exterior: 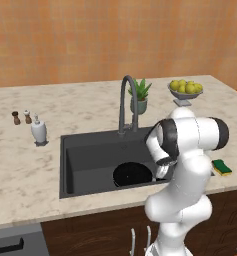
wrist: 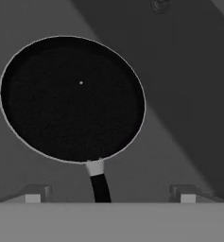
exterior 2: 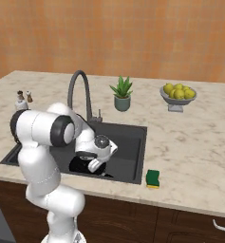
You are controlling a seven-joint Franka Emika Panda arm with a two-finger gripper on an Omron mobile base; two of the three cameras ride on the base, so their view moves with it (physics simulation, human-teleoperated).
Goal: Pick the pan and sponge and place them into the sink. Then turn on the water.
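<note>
Fingertips (wrist: 32, 194) of the gripper (wrist: 106, 196) stand wide apart at the bottom of the hand view, one on each side of the pan's handle, touching nothing and holding nothing. Between them the short black handle runs up to the pan (wrist: 72, 98), a round, flat, all-black pan lying flat on the floor of the sink (exterior: 85, 155). From the base cameras the pan (exterior: 132, 173) sits in the near middle part of the dark grey basin, close to its front wall, with the white arm bent down over it and the hand lowered inside the basin just above it.

On the counter to the right of the sink, near the front edge, lies the sponge (exterior 2: 153, 178), green on top over a yellow layer, well apart from the pan. Behind the basin rises the tall arched faucet (exterior: 126, 102). Just beyond it stands a small potted plant (exterior: 140, 96), and farther right a grey bowl of yellow fruit (exterior: 185, 90). Far to the left on the marble counter (exterior: 20, 165) are a white soap dispenser (exterior: 38, 131) and two small shakers (exterior: 21, 117).
</note>
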